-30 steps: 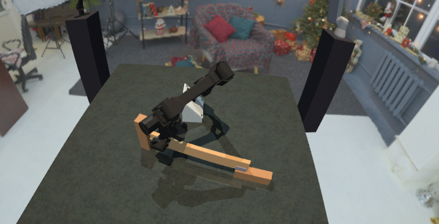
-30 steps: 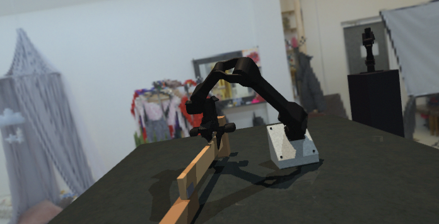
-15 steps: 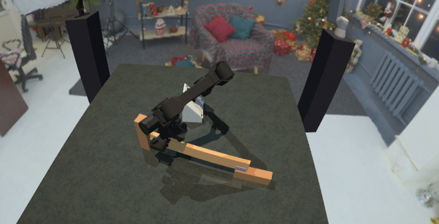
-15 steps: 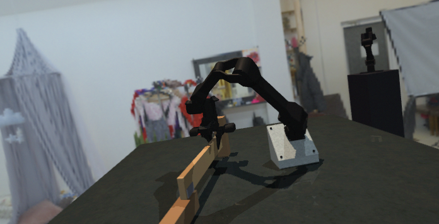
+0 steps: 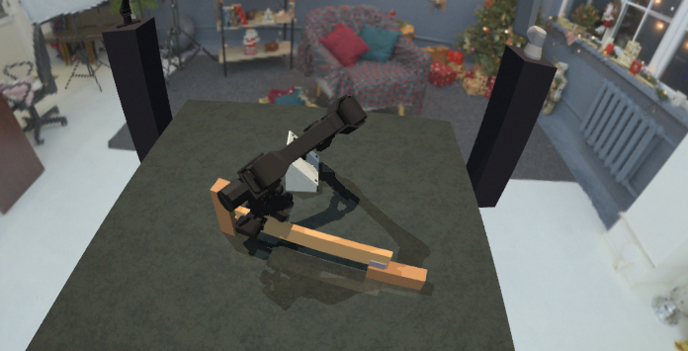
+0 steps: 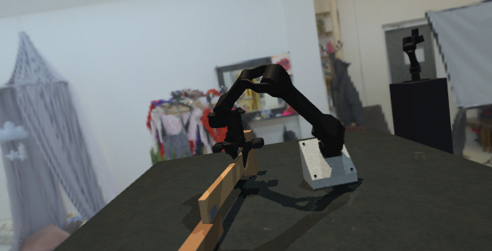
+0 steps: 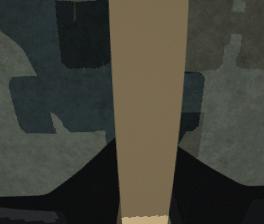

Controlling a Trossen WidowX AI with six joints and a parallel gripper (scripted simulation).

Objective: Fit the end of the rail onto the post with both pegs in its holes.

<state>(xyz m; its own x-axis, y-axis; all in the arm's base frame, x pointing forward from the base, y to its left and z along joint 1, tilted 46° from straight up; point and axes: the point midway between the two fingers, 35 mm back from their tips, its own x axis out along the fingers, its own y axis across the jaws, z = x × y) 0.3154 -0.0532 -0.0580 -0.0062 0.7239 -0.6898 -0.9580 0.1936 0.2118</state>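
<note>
The long wooden rail (image 5: 326, 241) (image 6: 220, 186) (image 7: 148, 83) runs from the low footboard block (image 5: 402, 276) (image 6: 201, 237) to the short upright post (image 5: 221, 205) (image 6: 252, 161). Its far end sits in the grey bracket (image 5: 378, 263) (image 6: 213, 213). Its near end is raised off the table and is close against the post. My gripper (image 5: 257, 217) (image 6: 241, 152) (image 7: 139, 141) is shut on the rail near that end, with one finger on each side. The pegs and the holes are hidden by the gripper and the rail.
The arm's grey-white base (image 5: 302, 177) (image 6: 326, 170) stands on the dark table (image 5: 148, 260) (image 6: 389, 203) behind the rail. Two tall black pillars (image 5: 140, 82) (image 5: 509, 122) stand at the table's far corners.
</note>
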